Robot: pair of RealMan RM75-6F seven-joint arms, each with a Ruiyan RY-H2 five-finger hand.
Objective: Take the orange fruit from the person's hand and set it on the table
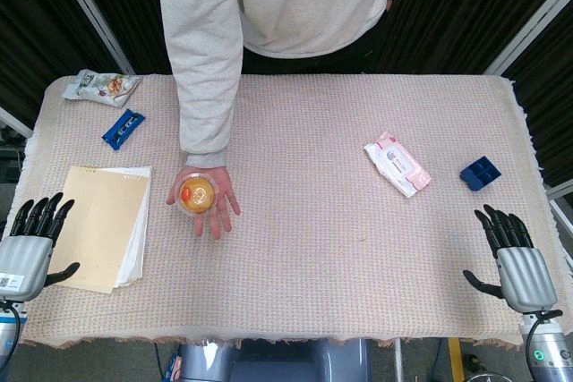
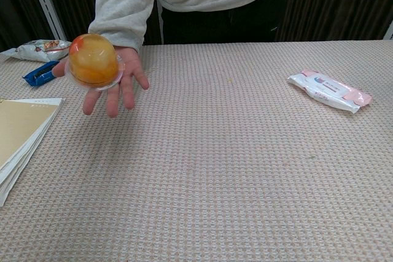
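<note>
Covering the table (image 1: 340, 248), woven beige cloth; dark curtains (image 1: 466, 6) behind

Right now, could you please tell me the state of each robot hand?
Left hand: open, holding nothing.
Right hand: open, holding nothing.

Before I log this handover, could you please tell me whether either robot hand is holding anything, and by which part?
Nothing is held: the left robot hand and right robot hand are empty. The orange fruit rests on the person's hand.
</note>
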